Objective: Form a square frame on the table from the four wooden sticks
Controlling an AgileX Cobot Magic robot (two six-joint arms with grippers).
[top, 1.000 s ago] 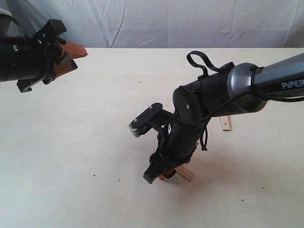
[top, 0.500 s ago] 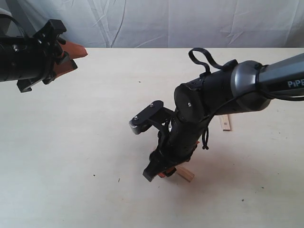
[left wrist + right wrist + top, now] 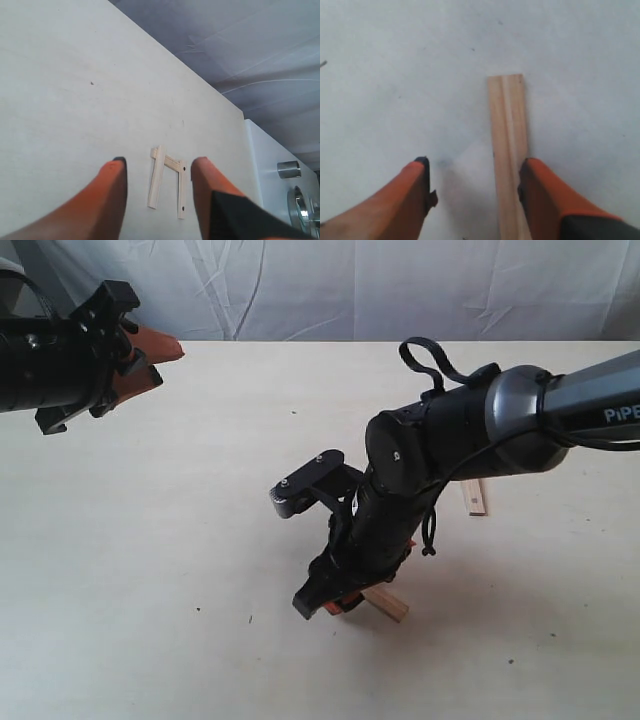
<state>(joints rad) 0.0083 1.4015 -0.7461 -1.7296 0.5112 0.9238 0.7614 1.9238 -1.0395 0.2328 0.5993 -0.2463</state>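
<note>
In the right wrist view one wooden stick (image 3: 507, 145) lies flat on the table (image 3: 395, 75) between my right gripper's (image 3: 474, 165) orange fingers, close against one finger (image 3: 540, 195), with a wide gap to the other. The jaws stand open. In the exterior view that stick (image 3: 388, 606) pokes out beside the lowered right gripper (image 3: 335, 605). Another stick's end (image 3: 475, 498) shows behind the right arm. The left wrist view shows three sticks (image 3: 170, 177) joined in an open U on the table. My left gripper (image 3: 168, 362) hovers open and empty at the far left.
The right arm (image 3: 450, 440) reaches across the table's (image 3: 200, 540) middle and hides what lies beneath it. White cloth (image 3: 350, 285) hangs behind the far edge. A white block with metal fittings (image 3: 285, 175) sits past the table's edge in the left wrist view.
The right gripper has slid a little to the left over the table, staying low by the stick. The left arm has not moved.
</note>
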